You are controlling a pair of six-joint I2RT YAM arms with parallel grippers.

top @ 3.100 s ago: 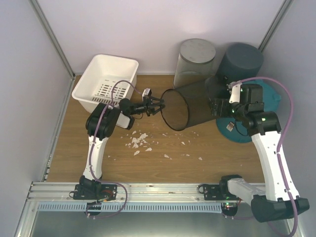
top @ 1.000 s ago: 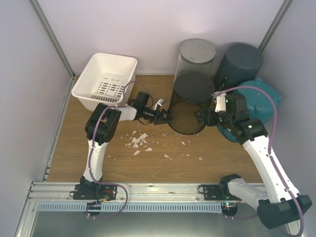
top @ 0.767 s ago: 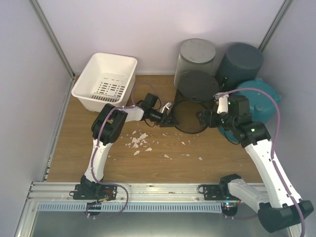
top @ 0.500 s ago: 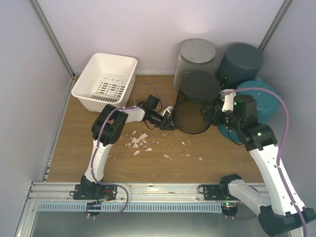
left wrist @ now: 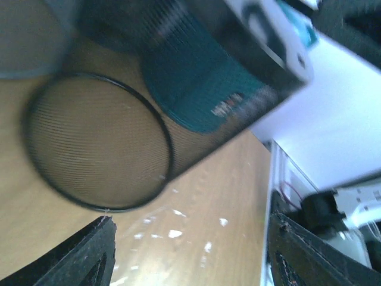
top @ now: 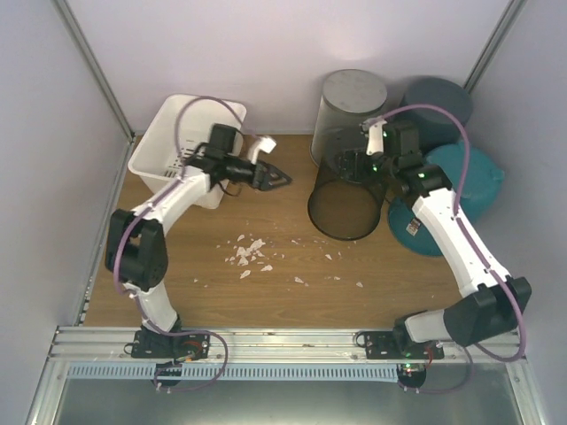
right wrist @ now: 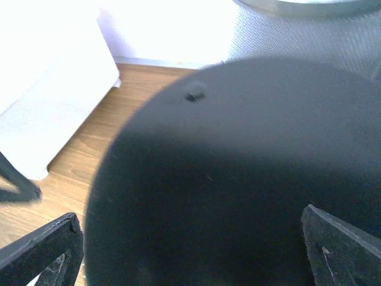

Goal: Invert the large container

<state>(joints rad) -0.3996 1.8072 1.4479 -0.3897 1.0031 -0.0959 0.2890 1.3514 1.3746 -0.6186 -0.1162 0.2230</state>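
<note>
1. Looking down from above, we find the black mesh wastebasket point(top: 345, 208) on the far right part of the wooden table point(top: 177, 274). It is just in front of a pale grey bin point(top: 353, 99) and beside a teal plastic bin point(top: 469, 190).
2. The right gripper point(top: 348, 165) hangs directly over the wastebasket's dark solid base. Its fingers are spread as wide as they go and grip nothing. We cannot tell whether they touch the base.
3. The left gripper point(top: 276, 177) hangs well apart to the left, near a white slotted basket point(top: 190, 133). Its fingers are parted and empty.
4. We judge the main risk to be the wastebasket toppling. Neither gripper has hold of it, so if its rim is not flat on the wood it could fall onto its side and roll toward the white scraps point(top: 251, 252).
5. A second risk is an off-centre push from the right gripper. The mesh looks light, so the wastebasket could skid into the pale grey bin or the teal plastic bin and knock them.
6. The long axis of the wastebasket runs close to upright. The base points up toward the right gripper.
7. The wider open rim points down at the table, and the left arm's wrist camera sees it as a nearly round ring. We cannot tell whether the whole rim lies flat.
</note>
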